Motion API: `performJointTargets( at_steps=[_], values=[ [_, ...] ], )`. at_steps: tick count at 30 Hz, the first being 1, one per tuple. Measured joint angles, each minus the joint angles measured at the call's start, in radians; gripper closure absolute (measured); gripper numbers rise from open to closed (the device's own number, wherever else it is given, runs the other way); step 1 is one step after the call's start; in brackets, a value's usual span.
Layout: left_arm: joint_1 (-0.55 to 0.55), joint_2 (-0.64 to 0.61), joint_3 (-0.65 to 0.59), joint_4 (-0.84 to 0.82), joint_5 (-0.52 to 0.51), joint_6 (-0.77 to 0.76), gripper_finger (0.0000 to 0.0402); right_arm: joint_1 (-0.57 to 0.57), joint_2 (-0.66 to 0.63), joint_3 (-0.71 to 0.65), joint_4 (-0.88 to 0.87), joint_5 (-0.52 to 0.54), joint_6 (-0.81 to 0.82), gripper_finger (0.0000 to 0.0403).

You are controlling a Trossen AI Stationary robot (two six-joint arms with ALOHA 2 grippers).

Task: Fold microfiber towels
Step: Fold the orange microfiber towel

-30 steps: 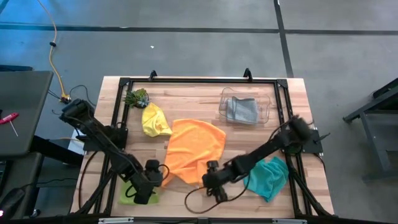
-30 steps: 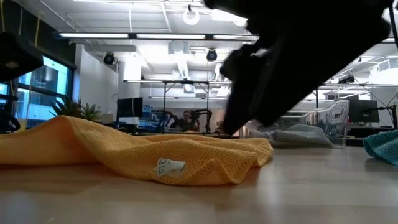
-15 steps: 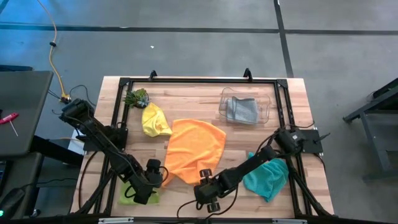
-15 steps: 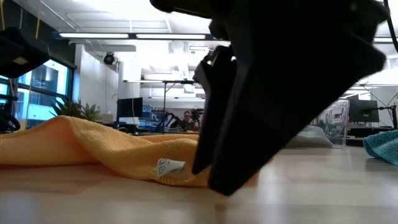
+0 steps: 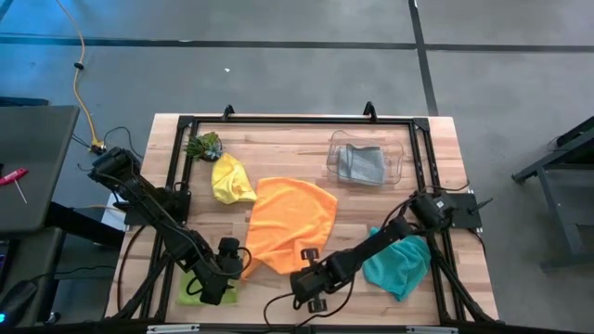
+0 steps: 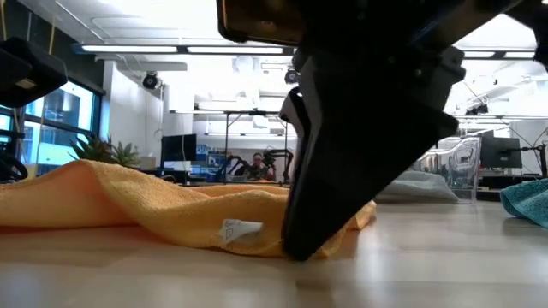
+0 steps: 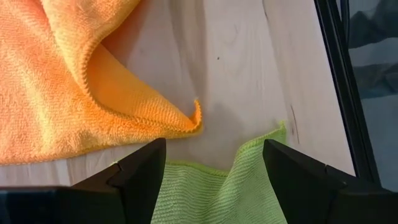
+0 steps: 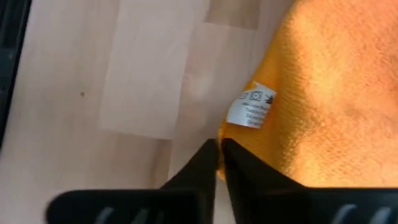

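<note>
Near edge of the table, pinch just completed. My right gripper (image 5: pixel 303 271), which a second ago hung above the table with its fingers spread, has come down to the near corner of the orange microfiber towel (image 5: pixel 292 223) and clenched; in the right wrist view its two dark fingertips (image 8: pixel 219 160) meet on the hem just beside the small white care label (image 8: pixel 251 107). In the low view the same gripper (image 6: pixel 301 248) stands on the wooden tabletop (image 6: pixel 445 265) with the towel's edge trapped under it. I judge that the corner is now seized and that the first fold of this towel can begin, though I cannot tell how much cloth the fingers hold.

My left gripper (image 5: pixel 227 258) waits at the towel's other near corner, fingers spread and holding nothing, over the lime green towel (image 7: pixel 211 193).

The orange towel lies spread out, slightly wrinkled, at the table's middle. The yellow towel (image 5: pixel 229 179) is bunched beside the small green spiky plant (image 5: pixel 203 146); the teal towel (image 5: pixel 401 264) lies under the right arm, unfolded.

Container: one clear plastic bin (image 5: pixel 399 165) at the far right of the table, holding the grey towel (image 5: pixel 361 164); I see nothing else in it.
</note>
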Motion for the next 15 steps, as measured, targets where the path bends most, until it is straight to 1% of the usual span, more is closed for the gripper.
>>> performJointTargets(
  at_steps=[4, 7, 11, 13, 15],
  values=[
    [0.000, 0.000, 0.000, 0.000, 0.007, -0.019, 0.0144, -0.010, -0.035, -0.002, -0.059, -0.067, 0.016, 0.0400],
    [0.003, 0.000, 0.000, 0.005, 0.020, -0.026, 0.0144, -0.017, -0.099, -0.001, -0.070, -0.133, 0.001, 0.0401],
    [0.021, 0.000, 0.000, 0.059, 0.034, -0.018, 0.0144, -0.022, -0.165, 0.000, -0.116, -0.254, -0.002, 0.0402],
    [0.030, 0.000, 0.000, 0.093, 0.036, 0.005, 0.0144, -0.027, -0.185, 0.000, -0.169, -0.310, -0.003, 0.0402],
    [0.041, 0.000, 0.000, 0.106, 0.036, 0.047, 0.0144, -0.030, -0.197, -0.001, -0.221, -0.338, 0.000, 0.0402]
  ],
)
